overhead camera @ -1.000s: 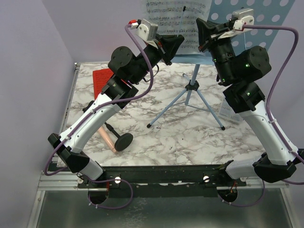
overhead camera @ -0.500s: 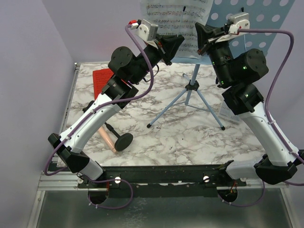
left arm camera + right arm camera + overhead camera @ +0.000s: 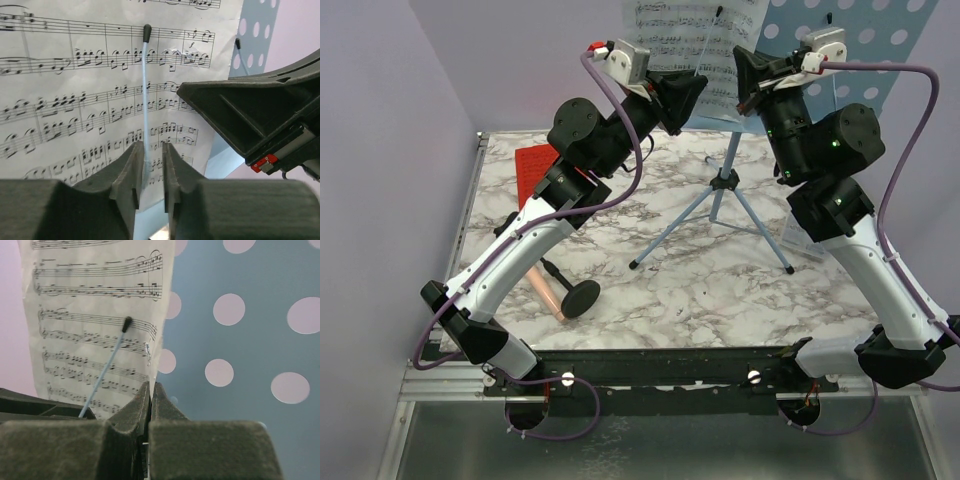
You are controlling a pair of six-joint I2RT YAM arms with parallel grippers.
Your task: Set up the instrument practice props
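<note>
Sheet music (image 3: pixel 60 115), thin white printed paper, is leaning on the light blue hole-punched music stand (image 3: pixel 250 340) at the table's 12 o'clock edge. Left gripper (image 3: pixel 150 152) is straddling a thin blue retaining wire (image 3: pixel 145 90), jaws narrowly apart. Right gripper (image 3: pixel 150 392) is pinching the paper's 5 o'clock edge, jaws pressed together. Marble-patterned table (image 3: pixel 700 290) is lying open around the tripod legs. Red sheet (image 3: pixel 532 168) is lying at 10 o'clock, and the microphone (image 3: pixel 550 293) is lying flat at 8 o'clock.
</note>
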